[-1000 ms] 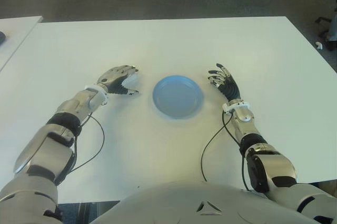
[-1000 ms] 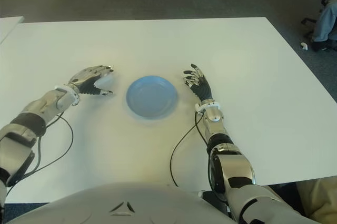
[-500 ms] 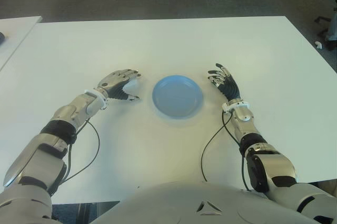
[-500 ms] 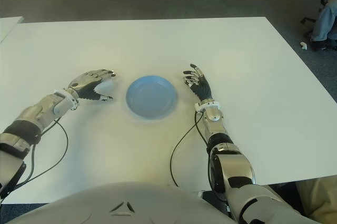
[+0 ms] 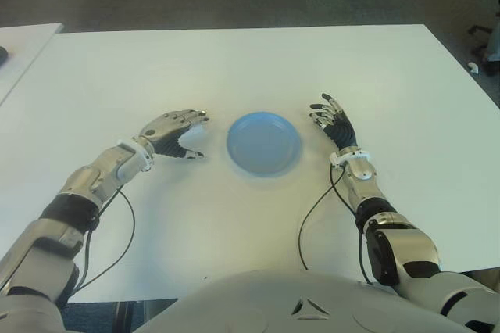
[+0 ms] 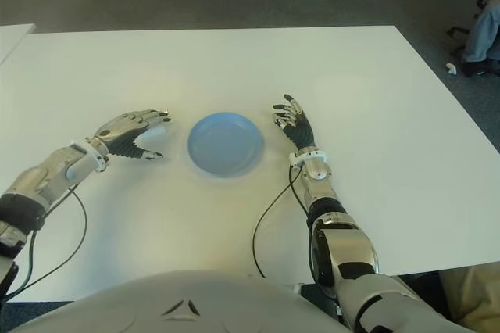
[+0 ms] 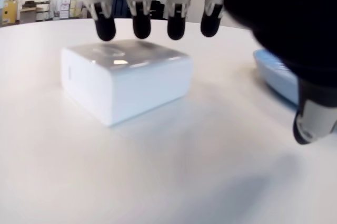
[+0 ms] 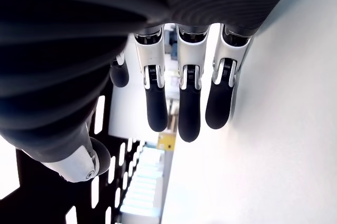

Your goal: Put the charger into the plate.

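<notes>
Charger [image 7: 125, 78], a small white block, sits flat on the white table [image 5: 234, 59] just to the left of the blue plate [image 5: 263, 142], apart from its rim and not in it. Seen from the robot's head it hardly shows against the table, tucked under the left hand [image 5: 171, 129]. That hand hovers over it with its fingers [image 7: 141, 23] spread and lightly bent, the tips hanging just above the charger's top without touching it, the thumb [image 7: 310, 121] lower on the side toward the plate; it grips nothing. On the other side of the plate, just to its right, the right hand [image 5: 333, 122] shows with its fingers [image 8: 188, 109] loosely extended and holding nothing. The plate itself holds nothing. Thin black cables [image 5: 311, 220] trail from both wrists back across the table toward the robot's body.
</notes>
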`<state>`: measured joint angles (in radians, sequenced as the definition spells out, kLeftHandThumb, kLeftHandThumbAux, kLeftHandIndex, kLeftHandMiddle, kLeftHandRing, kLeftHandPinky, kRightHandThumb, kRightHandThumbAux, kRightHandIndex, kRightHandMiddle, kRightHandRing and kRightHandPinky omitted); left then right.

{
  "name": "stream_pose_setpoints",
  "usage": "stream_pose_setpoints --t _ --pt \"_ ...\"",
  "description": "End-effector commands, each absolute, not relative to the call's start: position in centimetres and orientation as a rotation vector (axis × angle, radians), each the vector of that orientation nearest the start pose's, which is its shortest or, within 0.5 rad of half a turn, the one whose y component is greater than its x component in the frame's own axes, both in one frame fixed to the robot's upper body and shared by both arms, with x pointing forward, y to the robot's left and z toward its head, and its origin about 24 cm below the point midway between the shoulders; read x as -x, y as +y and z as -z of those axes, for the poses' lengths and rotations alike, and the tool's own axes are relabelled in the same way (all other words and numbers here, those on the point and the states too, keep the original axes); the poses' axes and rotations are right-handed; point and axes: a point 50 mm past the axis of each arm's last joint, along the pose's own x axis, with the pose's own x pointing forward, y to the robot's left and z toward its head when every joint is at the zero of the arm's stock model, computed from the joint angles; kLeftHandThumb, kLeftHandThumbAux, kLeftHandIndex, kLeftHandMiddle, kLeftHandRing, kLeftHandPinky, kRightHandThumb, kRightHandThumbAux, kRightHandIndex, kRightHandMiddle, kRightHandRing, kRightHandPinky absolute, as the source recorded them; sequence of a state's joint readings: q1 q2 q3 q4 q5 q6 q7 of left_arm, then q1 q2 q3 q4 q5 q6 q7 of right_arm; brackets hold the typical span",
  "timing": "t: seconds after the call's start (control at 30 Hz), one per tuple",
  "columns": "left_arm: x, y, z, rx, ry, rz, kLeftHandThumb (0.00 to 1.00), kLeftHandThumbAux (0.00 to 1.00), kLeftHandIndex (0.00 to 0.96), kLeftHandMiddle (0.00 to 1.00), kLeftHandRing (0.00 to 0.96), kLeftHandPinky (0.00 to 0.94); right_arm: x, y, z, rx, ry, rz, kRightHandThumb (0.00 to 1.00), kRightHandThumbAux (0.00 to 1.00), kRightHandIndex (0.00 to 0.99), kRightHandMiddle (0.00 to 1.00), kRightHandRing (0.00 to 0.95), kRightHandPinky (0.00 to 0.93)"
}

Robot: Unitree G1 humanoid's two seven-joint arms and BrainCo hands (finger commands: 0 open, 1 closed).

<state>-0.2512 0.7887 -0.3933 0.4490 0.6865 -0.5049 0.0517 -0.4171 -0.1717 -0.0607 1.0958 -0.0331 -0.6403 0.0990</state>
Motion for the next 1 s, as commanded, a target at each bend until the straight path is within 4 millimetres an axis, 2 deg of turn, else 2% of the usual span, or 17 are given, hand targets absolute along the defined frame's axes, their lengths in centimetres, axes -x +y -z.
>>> stream_pose_setpoints --t 0.03,0.73,1.0 --pt "-26.71 23.37 -3.65 -1.438 -0.131 0.611 0.000 0.512 0.000 0.000 0.000 0.000 -27.01 -18.37 5.56 0.156 0.244 -0.109 0.029 0.664 0.073 0.292 0.319 0.315" --pt "-26.93 23.15 -3.60 -1.438 -0.125 0.609 0.000 0.512 0.000 0.000 0.000 0.000 -27.10 -18.41 5.50 0.167 0.242 -0.112 0.050 0.678 0.058 0.297 0.320 0.318" --pt "-27.00 23.14 -3.51 -1.438 -0.123 0.609 0.000 0.512 0.000 0.000 0.000 0.000 -27.08 -18.37 5.52 0.181 0.238 -0.115 0.078 0.645 0.042 0.287 0.319 0.329"
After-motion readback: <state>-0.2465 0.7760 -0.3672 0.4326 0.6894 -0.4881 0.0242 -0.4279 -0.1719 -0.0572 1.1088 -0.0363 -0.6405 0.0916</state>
